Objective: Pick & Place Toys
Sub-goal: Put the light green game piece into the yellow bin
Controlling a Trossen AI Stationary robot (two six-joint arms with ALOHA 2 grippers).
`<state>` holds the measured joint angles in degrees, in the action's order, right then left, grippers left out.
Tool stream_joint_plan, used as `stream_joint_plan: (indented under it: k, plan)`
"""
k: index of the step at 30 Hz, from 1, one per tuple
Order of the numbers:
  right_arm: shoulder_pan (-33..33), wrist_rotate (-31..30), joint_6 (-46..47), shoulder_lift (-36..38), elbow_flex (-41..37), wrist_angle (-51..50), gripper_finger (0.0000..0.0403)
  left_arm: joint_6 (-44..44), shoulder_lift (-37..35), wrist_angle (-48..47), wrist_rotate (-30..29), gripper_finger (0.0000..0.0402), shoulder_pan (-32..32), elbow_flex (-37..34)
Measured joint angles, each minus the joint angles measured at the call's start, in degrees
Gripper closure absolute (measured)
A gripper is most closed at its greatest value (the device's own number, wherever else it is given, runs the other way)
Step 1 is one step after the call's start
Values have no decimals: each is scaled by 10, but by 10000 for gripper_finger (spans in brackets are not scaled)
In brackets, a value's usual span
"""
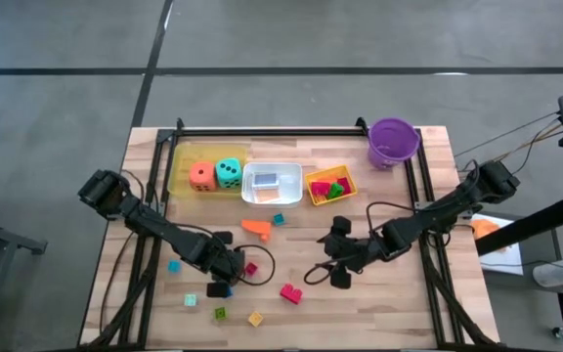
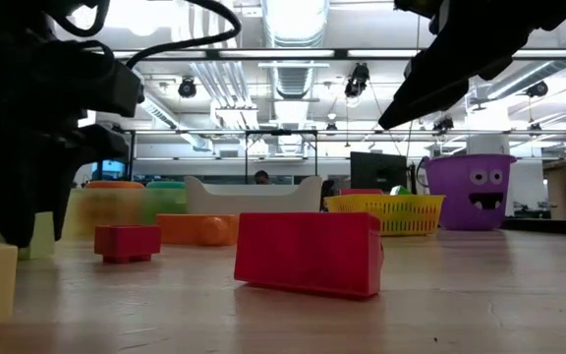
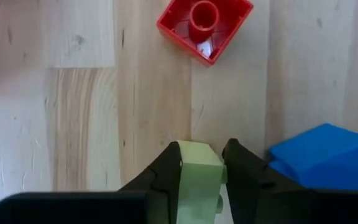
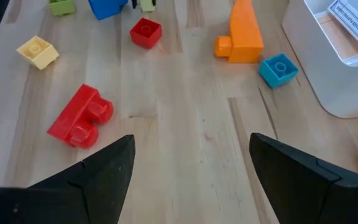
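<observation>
On the desk (image 1: 379, 303), my left tool (image 3: 201, 167) had closed its fingers onto a pale green block (image 3: 199, 177), low at the near left. My right tool (image 4: 191, 168) hung open and empty, the long red block (image 4: 79, 117) lying just to its left.

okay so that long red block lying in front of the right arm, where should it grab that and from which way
Take the long red block from above, across its narrow width, near the middle. It lies flat with bare wood along both long sides, and the right end effector, open, probably spans that width more easily than the length.
</observation>
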<state>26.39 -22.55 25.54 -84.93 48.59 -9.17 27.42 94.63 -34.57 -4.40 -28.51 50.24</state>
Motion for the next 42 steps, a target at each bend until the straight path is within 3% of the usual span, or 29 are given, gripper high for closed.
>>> stream_joint_plan:
  k: [5,14,20,26,39,42]
  plan:
    - [3,0,0,0,0,5,90,6,0,-12,3,313,0,0]
    - [8,0,0,0,0,8,90,9,0,-15,4,127,0,0]
    - [8,0,0,0,0,8,90,-4,0,-41,11,89,0,0]
    - [9,0,0,0,0,8,90,-22,0,-39,10,121,0,0]
    - [16,0,0,0,0,10,90,-34,0,-47,18,321,0,1]
    - [19,0,-17,0,0,13,90,-16,0,-45,24,323,1,5]
